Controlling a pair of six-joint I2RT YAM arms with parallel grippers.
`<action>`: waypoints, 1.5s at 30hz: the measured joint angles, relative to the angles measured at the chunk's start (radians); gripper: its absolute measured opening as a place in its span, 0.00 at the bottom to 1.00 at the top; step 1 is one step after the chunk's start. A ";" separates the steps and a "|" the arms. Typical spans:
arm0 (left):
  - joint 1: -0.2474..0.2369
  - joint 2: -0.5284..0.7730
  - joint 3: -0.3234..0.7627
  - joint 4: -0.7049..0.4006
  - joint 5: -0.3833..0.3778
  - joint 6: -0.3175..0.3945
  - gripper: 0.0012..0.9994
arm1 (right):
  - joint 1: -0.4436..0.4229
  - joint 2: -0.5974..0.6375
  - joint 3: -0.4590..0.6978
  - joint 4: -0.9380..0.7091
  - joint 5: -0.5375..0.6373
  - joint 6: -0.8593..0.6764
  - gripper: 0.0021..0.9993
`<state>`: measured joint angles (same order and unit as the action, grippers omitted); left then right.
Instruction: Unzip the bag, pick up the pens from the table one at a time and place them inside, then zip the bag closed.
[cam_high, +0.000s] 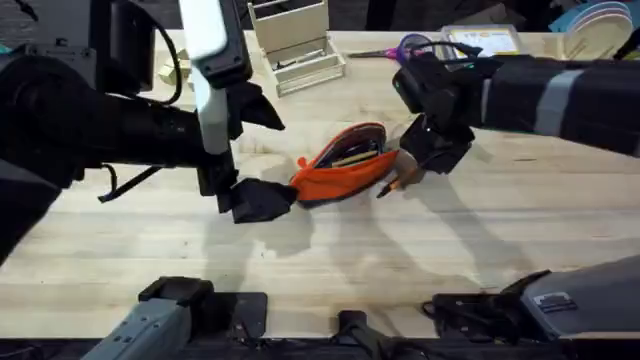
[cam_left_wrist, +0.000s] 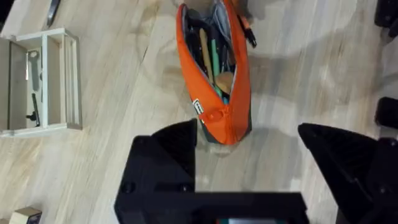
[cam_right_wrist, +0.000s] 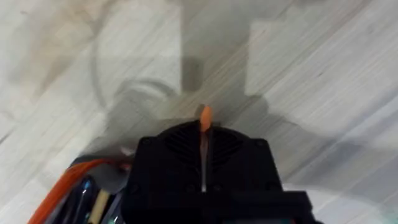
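Orange bag (cam_high: 340, 172), unzipped, mid-worktop (cam_high: 330, 250); left gripper (cam_left_wrist: 249, 149) jaws apart at its left end; right gripper (cam_right_wrist: 204, 134) jaws clamped on orange pen (cam_right_wrist: 204, 116)

Far side of my reach: a white wooden organizer (cam_high: 297, 45) stood near the edge, purple-handled scissors (cam_high: 405, 47) lay beside it, stacked plates (cam_high: 598, 28) at the corner.

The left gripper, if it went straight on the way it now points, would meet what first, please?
Most likely the bag: the left gripper is open, its fingers either side of the pouch's zipped end. That end lies dead ahead; whether it already touches is unclear.
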<state>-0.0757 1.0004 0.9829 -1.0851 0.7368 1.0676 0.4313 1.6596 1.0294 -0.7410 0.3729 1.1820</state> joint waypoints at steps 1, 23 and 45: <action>0.000 0.000 0.000 0.000 0.000 0.000 0.99 | 0.000 -0.012 0.004 -0.006 0.007 -0.008 0.03; 0.000 0.000 0.000 0.000 0.000 0.000 0.99 | -0.001 -0.375 0.034 -0.015 0.104 0.032 0.03; 0.000 0.000 0.000 0.000 0.000 0.000 0.99 | 0.084 -0.325 0.034 0.025 0.021 0.240 0.03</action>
<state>-0.0757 1.0004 0.9829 -1.0851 0.7368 1.0676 0.5148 1.3346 1.0634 -0.7160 0.3941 1.4220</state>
